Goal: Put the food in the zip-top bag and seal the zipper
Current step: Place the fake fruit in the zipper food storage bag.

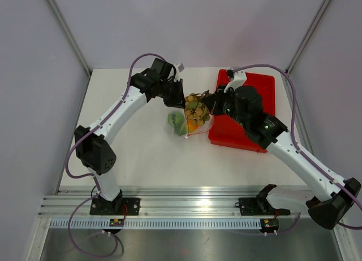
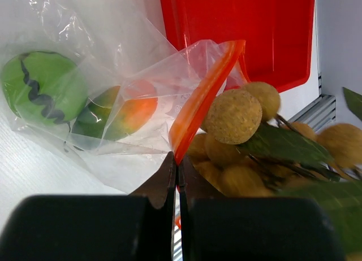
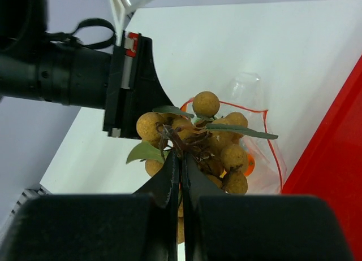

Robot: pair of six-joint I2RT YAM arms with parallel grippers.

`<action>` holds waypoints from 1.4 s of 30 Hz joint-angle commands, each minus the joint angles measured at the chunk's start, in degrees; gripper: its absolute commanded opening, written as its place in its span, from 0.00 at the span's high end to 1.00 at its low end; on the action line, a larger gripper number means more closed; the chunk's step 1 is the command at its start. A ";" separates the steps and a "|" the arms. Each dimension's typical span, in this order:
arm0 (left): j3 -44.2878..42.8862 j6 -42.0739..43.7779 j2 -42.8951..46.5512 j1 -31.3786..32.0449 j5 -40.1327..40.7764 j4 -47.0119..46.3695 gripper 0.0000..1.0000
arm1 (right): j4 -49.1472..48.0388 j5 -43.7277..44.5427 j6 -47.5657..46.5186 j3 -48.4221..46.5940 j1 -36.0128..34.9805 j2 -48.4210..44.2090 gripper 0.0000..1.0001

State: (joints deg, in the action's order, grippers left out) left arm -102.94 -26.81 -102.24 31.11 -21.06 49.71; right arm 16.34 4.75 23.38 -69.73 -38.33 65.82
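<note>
The clear zip-top bag (image 1: 182, 127) lies on the white table, mouth towards the red tray. The round green fruit (image 2: 39, 88) and the green-and-orange mango (image 2: 116, 115) lie inside it. My left gripper (image 2: 177, 159) is shut on the bag's orange-red zipper strip (image 2: 198, 105) and holds that edge up. My right gripper (image 3: 181, 153) is shut on the brown stem of the bunch of tan balls (image 3: 218, 142) and holds it at the bag's open mouth, over the bag (image 3: 263, 153). In the top view the two grippers, left (image 1: 176, 95) and right (image 1: 211, 106), flank the bunch (image 1: 195, 107).
The red rectangular tray (image 1: 254, 111) lies right of the bag, under my right arm; it also shows in the left wrist view (image 2: 243, 29). The table's near edge and a metal rail (image 1: 186, 207) are at the front. Grey walls enclose the sides and back.
</note>
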 commanded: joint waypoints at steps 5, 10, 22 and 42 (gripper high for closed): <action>-0.60 1.93 2.21 -1.84 -6.19 -1.64 1.00 | -5.88 7.46 1.23 4.87 -1.05 3.26 1.00; 0.01 1.94 3.01 -2.02 -8.12 -2.34 1.00 | -6.06 7.64 1.50 6.54 -1.05 5.98 1.00; 0.37 -0.18 3.97 -2.55 -15.85 -5.42 1.00 | -5.97 8.43 1.50 3.21 -4.04 13.44 1.00; 3.70 2.29 5.29 -2.72 -17.88 -5.33 1.00 | -0.96 12.65 -0.44 -7.69 -4.04 14.16 1.00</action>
State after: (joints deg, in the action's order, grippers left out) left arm -99.79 -25.06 -100.12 28.56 -36.51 46.57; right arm 16.03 14.50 23.97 -72.88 -41.89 82.94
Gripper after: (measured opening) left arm 0.007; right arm 0.019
